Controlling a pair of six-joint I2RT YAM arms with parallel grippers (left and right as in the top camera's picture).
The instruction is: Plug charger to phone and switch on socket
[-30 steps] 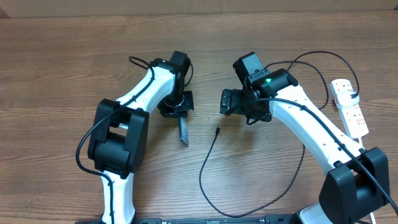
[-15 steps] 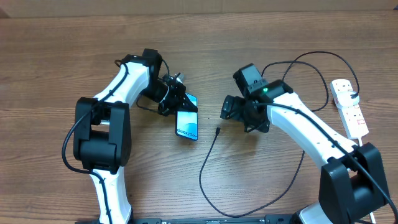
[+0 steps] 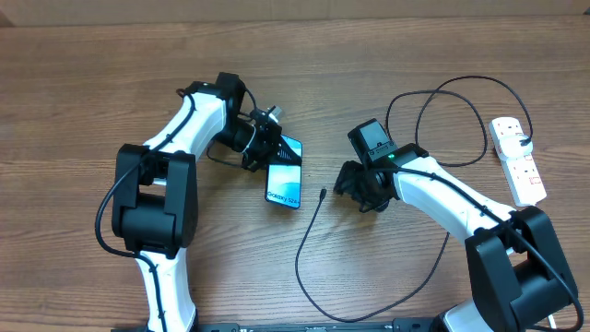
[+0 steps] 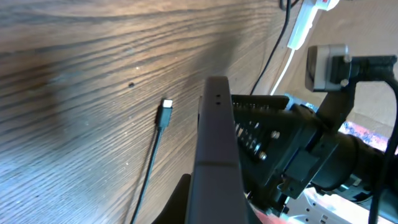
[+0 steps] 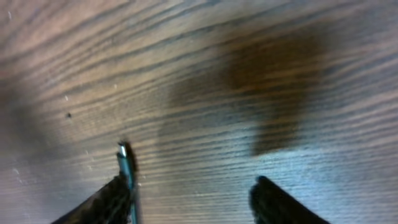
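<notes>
Clamping the phone by its upper end, the left gripper has its jaws closed tight on the handset near the middle of the wooden table. The phone's light-blue screen faces up in the overhead view, and its free lower end points toward the robot's side. Whether that end rests on the wood cannot be told. From the left wrist camera the phone shows edge-on as a dark slab. The charger's connector tip lies on the wood just beside it, not touching it. The charger is a thin black cable. Its connector tip sits between the phone and the right gripper. From the tip the cable curves down toward the near edge and loops away to the right. The right gripper hangs low over the table with its jaws partly apart and bare wood between them. In the blurred right wrist view the connector tip lies a little apart from its fingers, not pinched. The socket, a white power strip, lies well apart at the table's right edge.
</notes>
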